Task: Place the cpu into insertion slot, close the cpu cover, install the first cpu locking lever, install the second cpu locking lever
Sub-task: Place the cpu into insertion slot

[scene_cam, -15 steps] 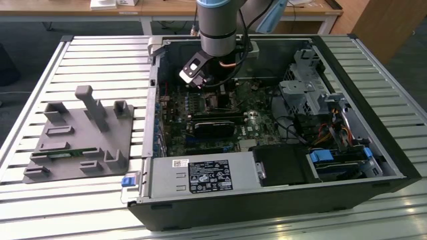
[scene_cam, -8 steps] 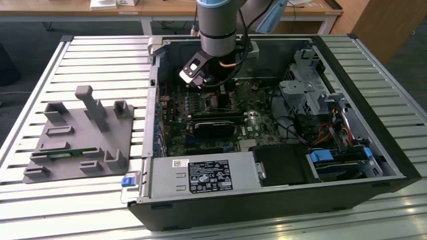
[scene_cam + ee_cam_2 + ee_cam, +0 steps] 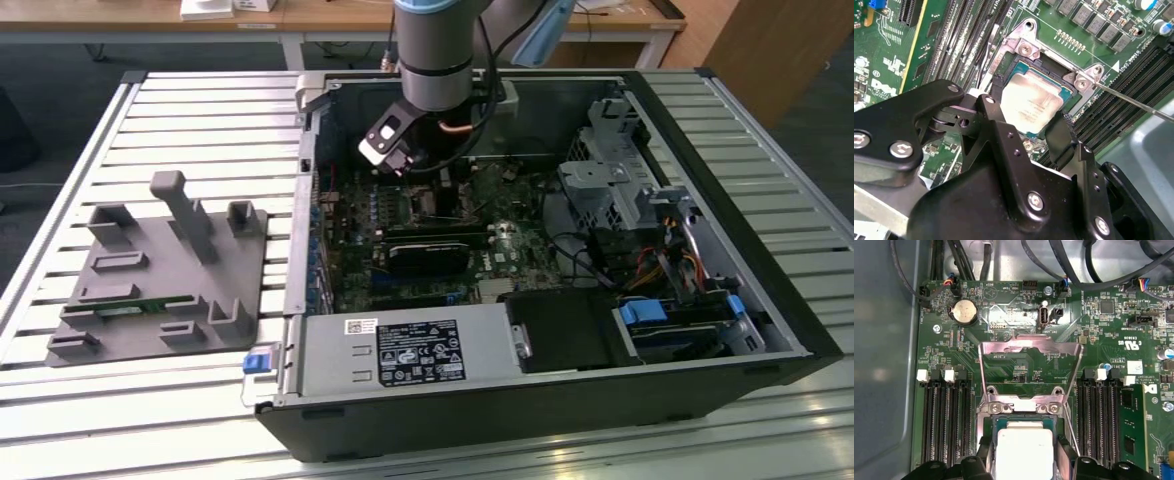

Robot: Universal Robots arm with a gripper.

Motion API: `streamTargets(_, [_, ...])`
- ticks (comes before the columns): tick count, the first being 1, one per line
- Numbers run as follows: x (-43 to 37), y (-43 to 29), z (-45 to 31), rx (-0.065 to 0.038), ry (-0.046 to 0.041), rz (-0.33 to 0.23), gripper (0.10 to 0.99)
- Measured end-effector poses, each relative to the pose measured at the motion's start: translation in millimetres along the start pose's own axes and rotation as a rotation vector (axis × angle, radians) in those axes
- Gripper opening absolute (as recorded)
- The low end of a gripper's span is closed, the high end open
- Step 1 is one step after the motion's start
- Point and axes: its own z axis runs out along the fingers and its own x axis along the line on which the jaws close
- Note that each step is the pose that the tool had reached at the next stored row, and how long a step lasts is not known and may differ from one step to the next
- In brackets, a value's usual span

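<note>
Edges being the safe hold, I am about to pinch the small beige-silver square cpu (image 3: pixel 1029 100), probably light, stiff and fragile, with my black pincer (image 3: pixel 1030 120), in the silver-rimmed dark insertion slot (image 3: pixel 1019 42).

Grey arm (image 3: pixel 434 40), light-blue band (image 3: pixel 434 6), black joint rings. White-black block (image 3: pixel 383 142) at wrist, black and orange cables (image 3: pixel 489 70) beside it. Matte black gripper (image 3: pixel 1024 117), silver screws (image 3: pixel 1035 201).
</note>
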Motion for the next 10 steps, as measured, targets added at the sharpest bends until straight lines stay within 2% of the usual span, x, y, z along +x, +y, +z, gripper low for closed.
streamTargets(4, [0.0,0.8,-7.2,0.0,0.0001,0.0,0.616])
streamTargets(9, [-0.1,1.7,-12.8,0.003,0.0,0.0,0.6])
streamTargets(10, [-0.1,2.1,-13.6,0.004,0.0,0.0,0.537])
